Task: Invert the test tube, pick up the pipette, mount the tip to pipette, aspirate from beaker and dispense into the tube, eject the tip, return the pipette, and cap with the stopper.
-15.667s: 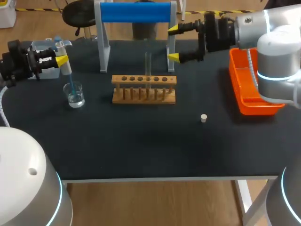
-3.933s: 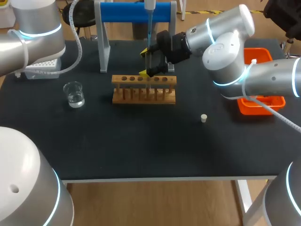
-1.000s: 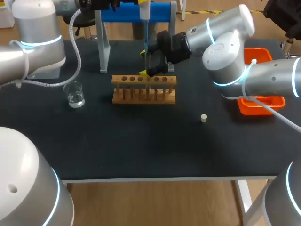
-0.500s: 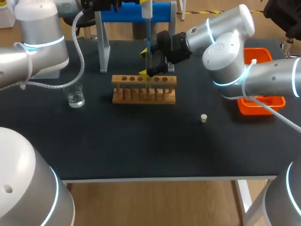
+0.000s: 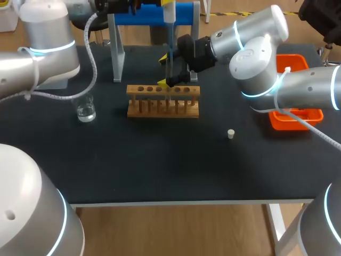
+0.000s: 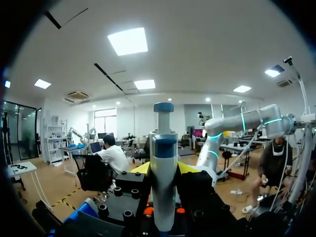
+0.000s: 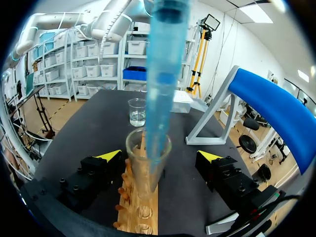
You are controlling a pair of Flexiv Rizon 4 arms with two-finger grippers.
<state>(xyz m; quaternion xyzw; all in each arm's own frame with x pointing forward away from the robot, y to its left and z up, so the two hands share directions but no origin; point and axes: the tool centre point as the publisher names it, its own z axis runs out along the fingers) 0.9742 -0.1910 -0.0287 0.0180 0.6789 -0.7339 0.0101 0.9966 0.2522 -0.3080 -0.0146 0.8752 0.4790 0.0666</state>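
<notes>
Beaker (image 5: 85, 109) is sitting at the left of the table (image 5: 160, 165), upright, some clear liquid in it, well apart from everything else. Left arm (image 5: 50, 42) is coming in from the left and reaching across to the back middle, in front of the blue stand (image 5: 152, 14). Left gripper (image 6: 165, 170) is clamping the pipette (image 6: 163, 148) from both sides; the left wrist view is showing the yellow fingertips (image 6: 142, 168) pressed against its body, plunger end pointing up. Pipette is hanging upright over the wooden rack (image 5: 163, 101). Its blue tip (image 7: 162, 74) is pointing straight down, and the right wrist view is showing its lower end inside the mouth of the test tube (image 7: 148, 163). Cannot tell whether there is liquid in the tip or the tube. Test tube is standing upright in one of the rack's holes, right of the rack's middle as seen from the head camera. Right arm (image 5: 256, 48) is coming in from the right and reaching to the rack's back edge. Right gripper (image 5: 164, 70) is standing open, one finger on each side of the tube, a clear gap on both sides, so it is not gripping anything. Stopper (image 5: 230, 134) is lying on the table right of the rack and nearer the front, touching nothing. Orange tray (image 5: 295, 116) is sitting at the table's right edge, partly hidden behind the right arm.
</notes>
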